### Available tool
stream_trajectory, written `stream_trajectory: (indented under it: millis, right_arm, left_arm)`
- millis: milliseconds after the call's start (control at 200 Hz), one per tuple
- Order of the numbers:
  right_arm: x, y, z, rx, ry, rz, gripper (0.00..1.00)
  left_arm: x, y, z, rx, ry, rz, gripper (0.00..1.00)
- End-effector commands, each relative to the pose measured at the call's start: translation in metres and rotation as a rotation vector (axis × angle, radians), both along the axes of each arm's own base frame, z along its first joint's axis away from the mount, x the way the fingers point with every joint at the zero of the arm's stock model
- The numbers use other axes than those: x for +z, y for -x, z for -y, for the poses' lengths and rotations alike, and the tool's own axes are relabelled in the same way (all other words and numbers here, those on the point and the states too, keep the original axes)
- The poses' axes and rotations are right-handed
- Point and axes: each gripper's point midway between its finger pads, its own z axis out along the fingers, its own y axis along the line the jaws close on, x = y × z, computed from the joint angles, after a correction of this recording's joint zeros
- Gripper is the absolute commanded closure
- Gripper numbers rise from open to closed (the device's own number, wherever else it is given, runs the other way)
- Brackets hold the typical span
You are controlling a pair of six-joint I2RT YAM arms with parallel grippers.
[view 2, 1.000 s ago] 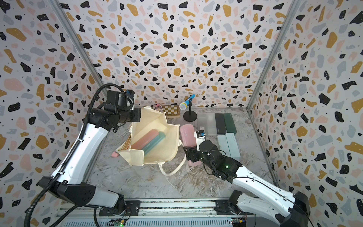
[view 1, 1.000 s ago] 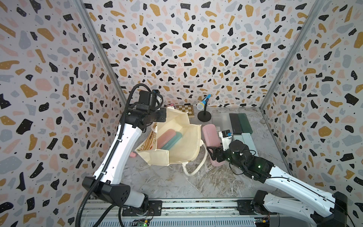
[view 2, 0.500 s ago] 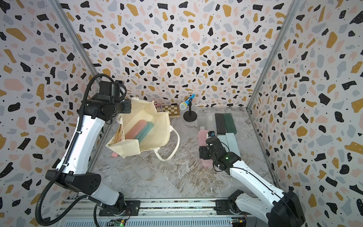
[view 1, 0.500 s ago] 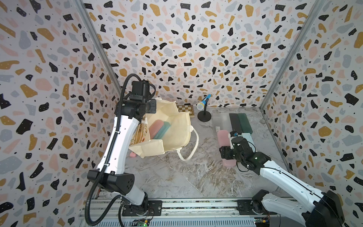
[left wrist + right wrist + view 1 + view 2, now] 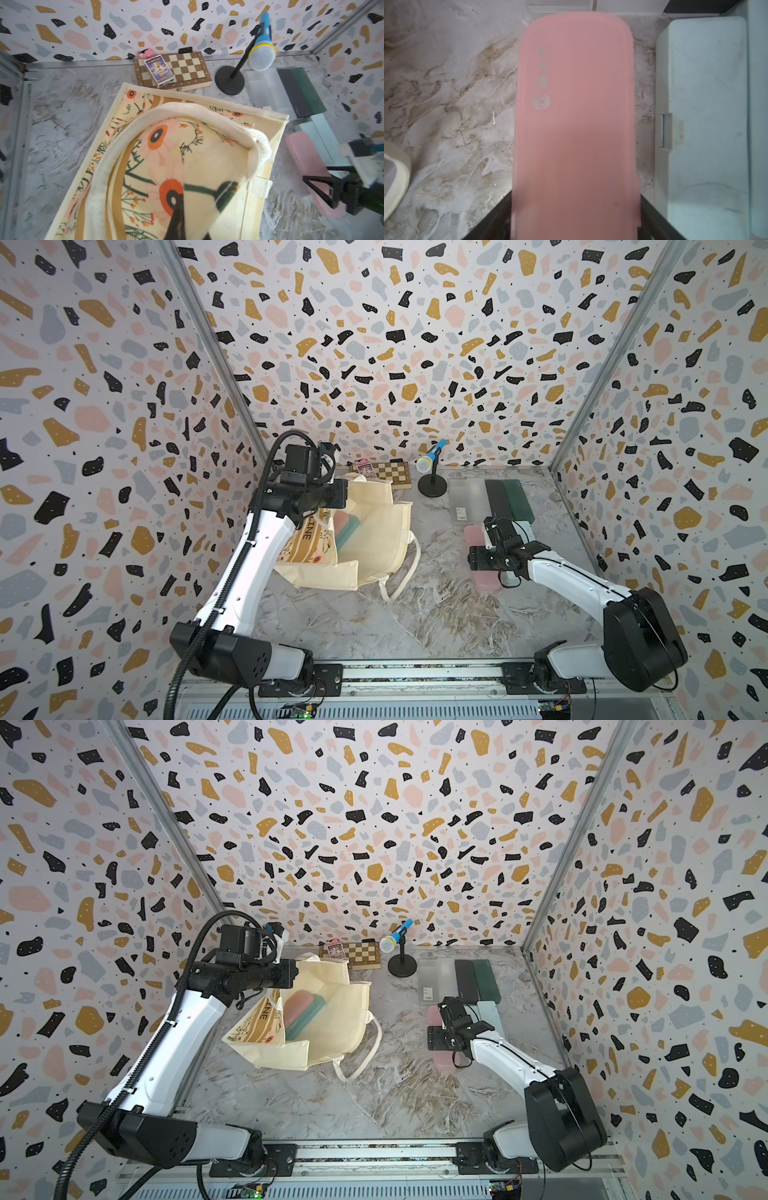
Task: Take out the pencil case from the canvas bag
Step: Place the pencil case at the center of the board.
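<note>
The jaws of the right arm (image 5: 573, 585) stand wide, clamped on the sides of the pink pencil case (image 5: 575, 93). A second ago it was beside the canvas bag (image 5: 374, 539) — now it is low over the worktop (image 5: 374, 626), well apart, beside a pale blue box (image 5: 702, 124). Removal looks done; only release remains. This arm stretches forward and low. The jaws of the left arm (image 5: 249, 556) are closed on the bag's rim, holding it raised.
</note>
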Motion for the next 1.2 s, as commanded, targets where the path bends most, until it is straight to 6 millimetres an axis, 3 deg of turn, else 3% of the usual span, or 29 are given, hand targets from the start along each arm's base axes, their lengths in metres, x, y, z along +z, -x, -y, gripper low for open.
stream_trajectory:
  millis: [0, 646, 1051, 1196]
  right_arm:
    - [0.008, -0.015, -0.001, 0.006, 0.004, 0.020, 0.33]
    - [-0.034, -0.046, 0.020, -0.038, 0.049, -0.077, 0.28]
    - [-0.027, -0.054, 0.027, -0.060, 0.132, -0.051, 0.02]
    - [-0.021, -0.053, 0.023, -0.051, 0.164, -0.030, 0.05]
  left_arm:
    - [0.029, 0.002, 0.019, -0.075, 0.114, 0.107, 1.00]
    - [0.020, 0.008, 0.018, -0.072, 0.120, 0.087, 1.00]
    - [0.016, 0.006, 0.019, -0.074, 0.116, 0.075, 1.00]
    - [0.016, 0.006, 0.020, -0.079, 0.121, 0.073, 1.00]
